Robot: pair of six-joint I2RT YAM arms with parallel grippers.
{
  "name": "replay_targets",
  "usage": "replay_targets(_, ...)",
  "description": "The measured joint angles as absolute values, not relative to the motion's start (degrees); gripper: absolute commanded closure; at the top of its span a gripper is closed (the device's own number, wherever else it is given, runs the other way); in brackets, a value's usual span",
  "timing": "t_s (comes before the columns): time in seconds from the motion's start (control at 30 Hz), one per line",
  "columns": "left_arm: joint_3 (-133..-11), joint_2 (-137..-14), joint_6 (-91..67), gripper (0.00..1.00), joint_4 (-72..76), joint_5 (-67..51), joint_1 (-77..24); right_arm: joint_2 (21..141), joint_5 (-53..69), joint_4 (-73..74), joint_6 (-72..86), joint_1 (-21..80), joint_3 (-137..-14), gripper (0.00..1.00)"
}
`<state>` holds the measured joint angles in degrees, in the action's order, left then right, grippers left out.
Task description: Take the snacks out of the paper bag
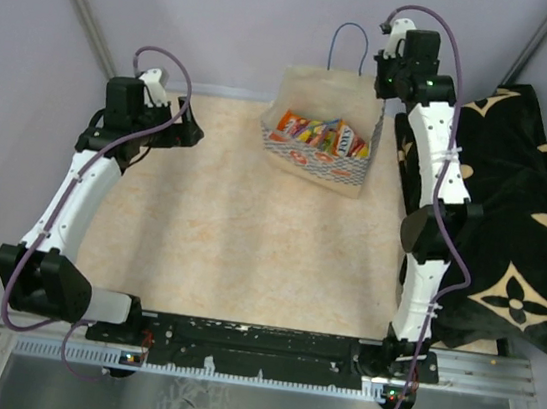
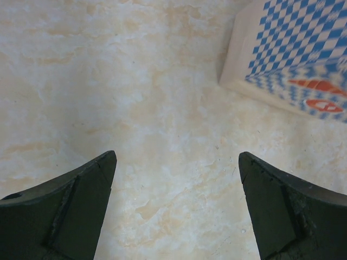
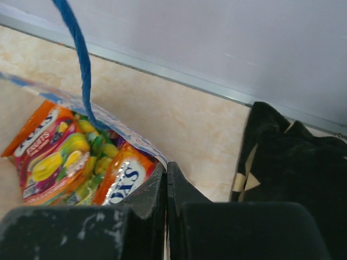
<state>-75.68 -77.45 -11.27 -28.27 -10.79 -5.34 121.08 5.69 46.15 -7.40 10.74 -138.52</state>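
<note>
The paper bag stands at the back of the table, mouth open and tipped toward the camera, one blue cord handle sticking up. Several glossy snacks, orange, green and purple, lie packed inside. My right gripper is at the bag's back right corner. In the right wrist view its jaws are pressed together, with the bag's checked rim running into the seam beside the snacks. My left gripper hovers well above bare table left of the bag, fingers wide apart with nothing between them. The bag's checked side shows ahead to its right.
A black cloth with gold flower marks lies heaped along the right side, close to the right arm and seen again in the right wrist view. The back wall rises just behind the bag. Marbled tabletop stretches between the arms.
</note>
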Motion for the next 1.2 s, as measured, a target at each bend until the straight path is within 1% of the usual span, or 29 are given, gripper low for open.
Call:
replay_targets(0.1, -74.6, -77.0, -10.9, 0.00, -28.4, -10.8, -6.5, 120.6, 6.6, 46.0, -7.7, 9.6, -138.0, 1.00)
replay_targets(0.17, -73.2, -76.2, -10.7, 0.00, -28.5, -10.8, -7.7, 118.8, 7.2, 45.4, -7.9, 9.4, -135.0, 1.00)
replay_targets(0.2, -72.6, -75.6, -10.7, 0.00, -28.5, -10.8, -8.2, 116.9, 7.1, 44.1, -8.0, 9.8, -131.9, 1.00)
replay_targets(0.27, -70.7, -74.1, -10.6, 0.00, -28.5, -10.9, -9.4, 110.3, 5.4, 40.4, -9.2, 12.0, -120.6, 1.00)
replay_targets(0.37, -67.1, -71.4, -10.7, 0.00, -28.0, -11.3, -11.1, 101.4, 2.2, 35.5, -10.5, 18.5, -107.0, 1.00)
replay_targets(0.47, -63.5, -69.6, -11.6, 0.00, -26.9, -12.1, -12.4, 94.2, 0.7, 32.0, -10.7, 24.5, -96.3, 1.00)
replay_targets(0.63, -58.5, -68.9, -13.6, 0.00, -24.1, -13.0, -13.6, 85.0, -2.4, 26.7, -10.3, 29.3, -83.7, 1.00)
replay_targets(0.77, -55.5, -67.4, -14.6, 0.00, -23.5, -12.9, -14.1, 79.8, -5.5, 24.5, -9.3, 30.8, -78.0, 1.00)
replay_targets(0.9, -54.6, -64.9, -14.5, 0.00, -23.4, -11.9, -14.2, 75.6, -8.0, 24.3, -8.7, 34.9, -73.8, 1.00)
replay_targets(1.03, -54.5, -62.6, -14.4, 0.00, -22.7, -12.7, -14.2, 74.4, -9.4, 24.4, -7.7, 35.9, -72.7, 1.00)
replay_targets(1.2, -52.4, -63.6, -19.2, 0.00, -17.2, -18.0, -14.4, 74.3, -11.8, 24.0, -6.7, 35.9, -72.7, 1.00)
